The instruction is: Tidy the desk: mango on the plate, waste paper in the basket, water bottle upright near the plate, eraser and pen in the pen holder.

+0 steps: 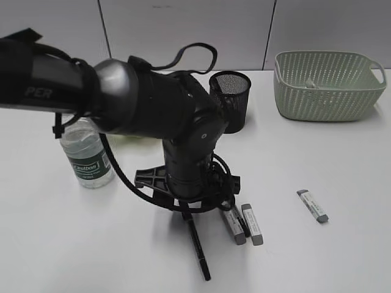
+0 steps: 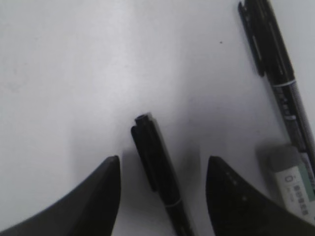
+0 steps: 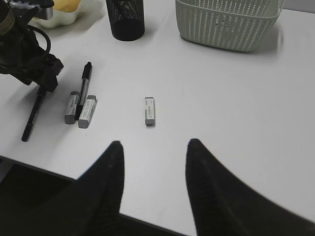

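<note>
My left gripper (image 2: 162, 160) is open and low over the desk (image 1: 317, 256), its jaws on either side of a black pen (image 2: 156, 167) without touching it. That pen also shows in the exterior view (image 1: 200, 253). A second black pen (image 3: 84, 88) lies between two grey erasers (image 3: 72, 106) (image 3: 87, 111). A third eraser (image 3: 150, 110) lies alone. The black mesh pen holder (image 1: 231, 101) stands behind. The water bottle (image 1: 88, 155) stands upright at the left. The mango (image 3: 66, 5) lies on the plate (image 3: 54, 18). The waste paper (image 1: 311, 82) lies in the basket (image 1: 330, 91). My right gripper (image 3: 155, 145) is open and empty.
The left arm (image 1: 153, 110) reaches across the middle and hides most of the plate in the exterior view. The desk's front edge (image 3: 147, 216) runs just under my right gripper.
</note>
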`<state>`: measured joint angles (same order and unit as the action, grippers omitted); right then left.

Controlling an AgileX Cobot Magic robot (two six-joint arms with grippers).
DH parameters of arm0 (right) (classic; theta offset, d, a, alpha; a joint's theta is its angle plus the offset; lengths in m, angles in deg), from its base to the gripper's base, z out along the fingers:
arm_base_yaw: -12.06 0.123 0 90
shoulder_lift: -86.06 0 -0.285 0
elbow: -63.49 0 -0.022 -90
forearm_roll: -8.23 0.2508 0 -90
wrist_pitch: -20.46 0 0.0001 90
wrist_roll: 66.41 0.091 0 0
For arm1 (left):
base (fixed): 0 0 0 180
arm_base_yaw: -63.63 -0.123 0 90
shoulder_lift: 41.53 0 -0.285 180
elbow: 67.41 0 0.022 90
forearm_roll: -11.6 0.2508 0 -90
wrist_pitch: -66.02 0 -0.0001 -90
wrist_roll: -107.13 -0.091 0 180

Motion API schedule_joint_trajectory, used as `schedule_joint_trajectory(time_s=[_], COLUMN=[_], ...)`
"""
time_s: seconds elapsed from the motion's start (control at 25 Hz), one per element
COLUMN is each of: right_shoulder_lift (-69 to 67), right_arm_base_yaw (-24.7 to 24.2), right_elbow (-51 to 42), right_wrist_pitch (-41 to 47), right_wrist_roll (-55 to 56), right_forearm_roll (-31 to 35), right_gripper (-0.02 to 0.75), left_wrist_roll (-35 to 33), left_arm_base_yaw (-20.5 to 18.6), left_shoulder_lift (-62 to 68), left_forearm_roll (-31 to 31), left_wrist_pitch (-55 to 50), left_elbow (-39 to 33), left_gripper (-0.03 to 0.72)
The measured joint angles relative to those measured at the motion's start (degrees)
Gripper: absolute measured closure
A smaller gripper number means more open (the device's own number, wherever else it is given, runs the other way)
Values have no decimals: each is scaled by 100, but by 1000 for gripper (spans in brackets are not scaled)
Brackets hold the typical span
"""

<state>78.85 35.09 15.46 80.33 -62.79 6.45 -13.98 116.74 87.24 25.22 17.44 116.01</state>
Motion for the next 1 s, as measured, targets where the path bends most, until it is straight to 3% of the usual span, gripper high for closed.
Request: schedule_joint_trajectory(time_s=[0.2, 0.32, 0.44, 0.52, 0.64, 0.72, 0.8, 0.92, 1.0], right_shoulder_lift=[0, 0, 0, 0, 0, 0, 0, 0, 0], right_arm_base_yaw=[0, 0, 0, 0, 0, 0, 0, 0, 0], right_elbow=[0, 0, 0, 0, 0, 0, 0, 0, 0], right_wrist_pitch=[-4, -4, -4, -4, -4, -4, -4, -4, -4], right_wrist_roll=[0, 0, 0, 0, 0, 0, 0, 0, 0], right_forearm_roll=[4, 4, 4, 7, 7, 11, 11, 11, 11], right_gripper=[407, 407, 407, 407, 407, 407, 408, 407, 407], left_wrist_roll=[56, 56, 56, 62, 184, 637, 1399, 2573, 2938], left_arm_base_yaw=[-12, -43, -81, -88, 27, 86, 11, -492, -876], left_shoulder_lift=[226, 231, 231, 180, -244, -672, -1055, -1255, -1179], left_forearm_roll=[-201, -194, -181, 180, 1482, 2746, 4417, 6418, 6924], left_wrist_pitch=[288, 339, 339, 342, 725, 1487, 2400, 3566, 3937], left_elbow=[13, 30, 40, 40, 23, 23, 44, 170, 375], left_gripper=[396, 550, 568, 568, 568, 568, 568, 568, 568])
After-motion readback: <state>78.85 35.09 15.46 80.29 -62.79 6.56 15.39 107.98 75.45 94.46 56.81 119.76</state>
